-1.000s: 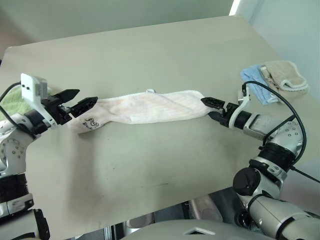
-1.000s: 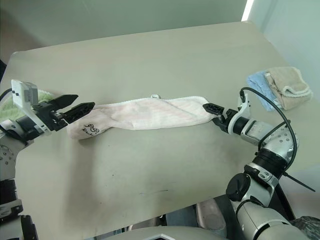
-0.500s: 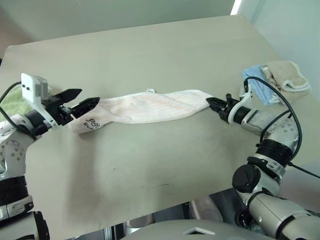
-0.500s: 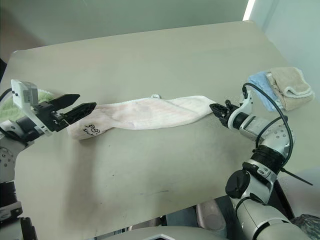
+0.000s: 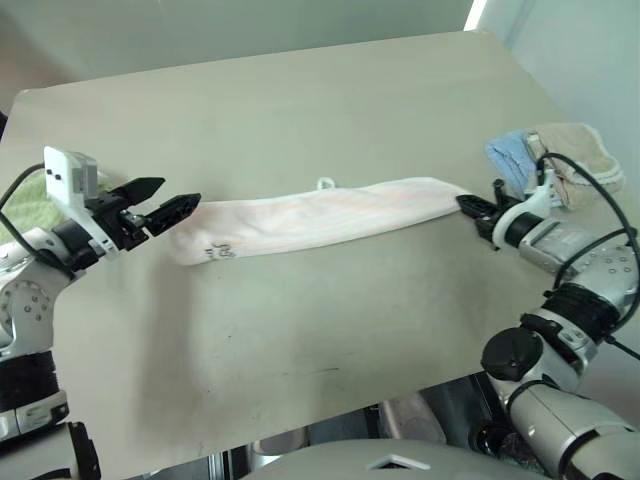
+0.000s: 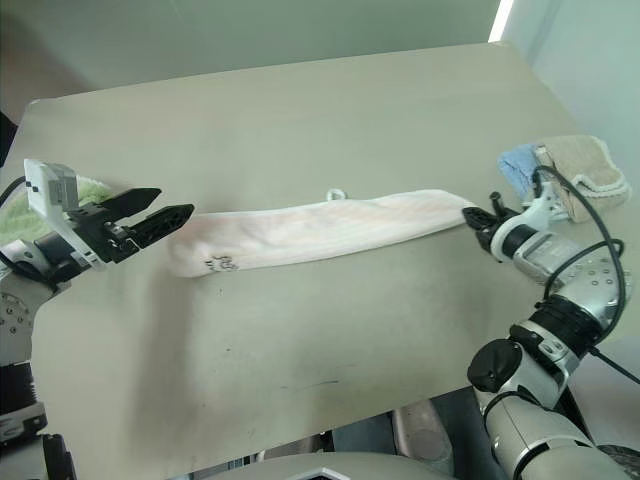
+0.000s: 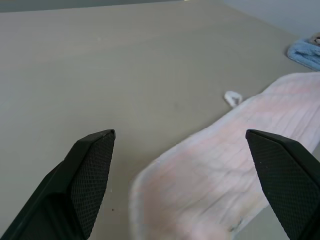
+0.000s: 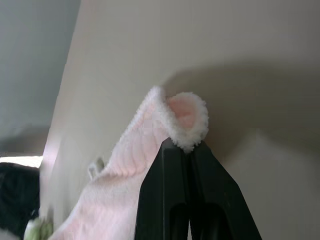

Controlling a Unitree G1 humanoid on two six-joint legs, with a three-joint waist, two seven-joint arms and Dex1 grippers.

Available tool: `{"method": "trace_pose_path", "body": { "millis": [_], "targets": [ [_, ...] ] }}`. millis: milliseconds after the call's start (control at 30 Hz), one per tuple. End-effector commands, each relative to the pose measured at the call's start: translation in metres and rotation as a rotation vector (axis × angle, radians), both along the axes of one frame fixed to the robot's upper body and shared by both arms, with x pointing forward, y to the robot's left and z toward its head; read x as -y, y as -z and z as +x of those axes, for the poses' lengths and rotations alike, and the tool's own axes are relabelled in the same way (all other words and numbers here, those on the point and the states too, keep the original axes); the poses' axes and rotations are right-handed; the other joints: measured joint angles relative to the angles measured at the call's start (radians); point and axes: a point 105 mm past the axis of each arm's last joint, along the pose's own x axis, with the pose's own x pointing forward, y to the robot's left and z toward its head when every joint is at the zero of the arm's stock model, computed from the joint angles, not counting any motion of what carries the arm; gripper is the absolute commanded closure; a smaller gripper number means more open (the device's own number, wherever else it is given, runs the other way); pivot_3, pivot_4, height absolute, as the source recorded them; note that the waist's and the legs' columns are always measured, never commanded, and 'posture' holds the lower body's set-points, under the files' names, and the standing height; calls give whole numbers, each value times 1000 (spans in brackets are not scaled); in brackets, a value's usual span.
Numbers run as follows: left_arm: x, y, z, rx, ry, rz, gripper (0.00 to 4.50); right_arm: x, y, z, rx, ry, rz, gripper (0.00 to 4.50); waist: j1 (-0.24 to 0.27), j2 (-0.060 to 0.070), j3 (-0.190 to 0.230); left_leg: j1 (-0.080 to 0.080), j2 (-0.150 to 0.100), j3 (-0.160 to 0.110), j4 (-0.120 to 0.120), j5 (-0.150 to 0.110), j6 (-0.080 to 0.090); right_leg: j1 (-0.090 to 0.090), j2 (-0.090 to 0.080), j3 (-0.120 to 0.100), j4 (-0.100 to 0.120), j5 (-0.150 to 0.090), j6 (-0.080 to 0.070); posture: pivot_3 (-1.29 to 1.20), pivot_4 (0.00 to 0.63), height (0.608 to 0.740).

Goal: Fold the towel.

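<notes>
The pale pink towel [image 5: 320,219] lies as a long narrow strip across the middle of the table, its white loop [image 5: 326,184] on the far edge and a small dark mark [image 5: 217,251] near its left end. My right gripper [image 5: 472,207] is shut on the towel's right end, and the right wrist view shows the fingers [image 8: 170,190] pinching a curled pink corner [image 8: 185,120]. My left gripper [image 5: 165,204] stands open just left of the towel's left end, apart from it; in the left wrist view the towel [image 7: 235,165] lies between and beyond its spread fingertips [image 7: 95,160].
A light blue cloth [image 5: 507,157] and a beige cloth [image 5: 580,160] lie folded at the table's right edge, just behind my right gripper. A green cloth [image 5: 25,205] shows at the left edge behind my left arm. The table's front edge [image 5: 300,430] runs close below.
My right gripper shut on the towel's right end and pulled it to the right. The whole towel slid right and stretched out, so its left end drew away from my still left gripper.
</notes>
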Motion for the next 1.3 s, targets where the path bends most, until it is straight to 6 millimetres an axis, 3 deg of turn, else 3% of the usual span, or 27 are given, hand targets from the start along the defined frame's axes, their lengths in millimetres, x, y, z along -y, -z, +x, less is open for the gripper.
{"method": "trace_pose_path", "body": {
  "millis": [33,167,267,400,567,700,867,1000,1100,1300],
  "targets": [
    [6,-10,2,43,26,10,0,9,-29,4,100,24,-48,4477,0,0,0,0,0,0,0,0,0,0,0,0,0,1,1,0,150,740],
    [10,-9,4,40,41,8,0,-6,-55,3,218,-102,-276,4477,-1,0,0,0,0,0,0,0,0,0,0,0,0,4,7,0,150,740],
    [14,-8,5,39,53,3,0,-36,-75,0,352,-277,-473,4477,-4,0,0,0,0,0,0,0,0,0,0,0,0,3,8,0,150,740],
    [19,-6,6,38,65,-4,0,-80,-86,-11,504,-556,-680,4477,-4,0,0,0,0,0,0,0,0,1,0,0,0,2,10,0,150,740],
    [25,-5,9,42,79,-12,0,-121,-75,-18,579,-820,-775,4477,-2,0,0,0,0,1,2,0,0,3,0,0,-1,0,11,0,150,740],
    [29,-5,9,47,83,-21,0,-154,-49,-19,588,-1002,-859,4477,-3,0,0,0,0,1,2,0,0,2,0,0,-1,0,11,0,150,740],
    [32,-3,6,49,85,-30,0,-177,-26,-4,585,-1061,-935,4477,-3,0,0,0,0,1,1,0,0,2,-1,-1,-1,0,10,0,150,740],
    [33,-2,3,49,77,-38,0,-181,-19,2,583,-1076,-953,4477,-1,0,0,0,0,1,1,-1,-1,1,-1,-1,-1,0,10,0,150,740],
    [33,-1,0,49,71,-43,0,-180,-17,2,562,-1083,-923,3851,2,0,0,-1,0,1,1,-1,-1,1,-2,-2,-1,-1,8,0,150,740],
    [34,-1,-2,43,72,-52,0,-175,-31,-9,580,-1095,-813,1909,2,0,0,-1,0,1,1,-1,-2,1,-2,-2,-1,-4,3,0,150,740]
  ]
}}
